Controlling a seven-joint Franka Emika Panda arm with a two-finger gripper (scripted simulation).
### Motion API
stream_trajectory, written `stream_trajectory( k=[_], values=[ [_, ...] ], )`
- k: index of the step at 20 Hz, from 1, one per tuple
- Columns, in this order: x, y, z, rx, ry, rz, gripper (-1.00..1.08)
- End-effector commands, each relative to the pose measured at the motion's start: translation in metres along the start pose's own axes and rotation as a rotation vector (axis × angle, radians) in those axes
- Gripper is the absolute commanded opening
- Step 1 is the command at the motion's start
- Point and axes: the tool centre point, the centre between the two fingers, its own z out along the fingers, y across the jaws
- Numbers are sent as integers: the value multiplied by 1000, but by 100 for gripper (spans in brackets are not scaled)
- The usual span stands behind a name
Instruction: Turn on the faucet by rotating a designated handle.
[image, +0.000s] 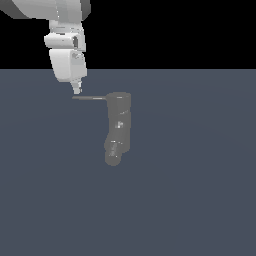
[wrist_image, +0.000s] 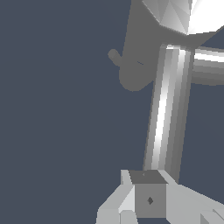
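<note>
The faucet (image: 119, 125) is a dull-grey upright cylinder with a rounded spout end (image: 113, 159), standing on the dark floor. The handle (image: 90, 98) is a thin dark rod that sticks out from the faucet's top toward the exterior view's left. My gripper (image: 76, 90) hangs just above the handle's free end, its fingers closed together with nothing between them. In the wrist view the handle (wrist_image: 166, 113) runs as a bright rod from the faucet's top (wrist_image: 175, 17) down to my gripper (wrist_image: 148, 194). The spout (wrist_image: 131, 70) shows beside it. I cannot tell whether the fingertips touch the rod.
The white robot arm (image: 65, 45) comes down from the upper left of the exterior view. The flat blue-grey floor (image: 200, 190) surrounds the faucet. In the wrist view a second short rod (wrist_image: 210, 65) projects from the faucet's side.
</note>
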Motion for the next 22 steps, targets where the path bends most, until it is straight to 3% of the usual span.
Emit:
stream_trajectory(
  k=[1, 11, 22],
  values=[
    [5, -11, 7, 2, 1, 46, -100],
    [16, -31, 20, 4, 0, 140, -100],
    [14, -15, 21, 4, 0, 140, -100]
  ],
)
